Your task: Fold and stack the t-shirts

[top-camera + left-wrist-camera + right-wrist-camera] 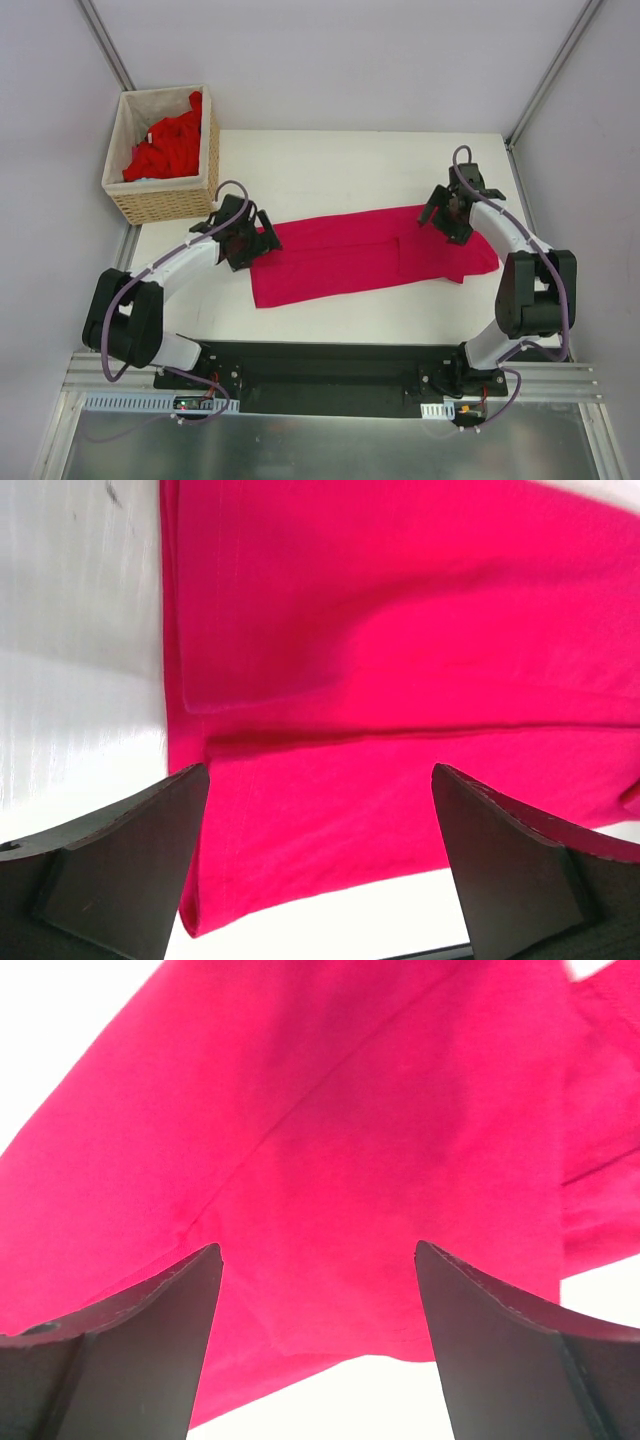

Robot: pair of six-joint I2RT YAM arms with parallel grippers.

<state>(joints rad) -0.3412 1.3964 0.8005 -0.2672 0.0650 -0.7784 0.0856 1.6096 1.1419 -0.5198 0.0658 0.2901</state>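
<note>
One t-shirt (360, 255) lies across the middle of the table (340, 165), left to right. The left arm's jaws sit over its left end, the right arm's jaws over its far right corner. More t-shirts (170, 145) lie in the basket (165, 205) at the far left.

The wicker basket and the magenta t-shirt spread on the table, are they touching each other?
Apart. The top view shows bare white table and the left gripper between the wicker basket and the magenta t-shirt.
</note>
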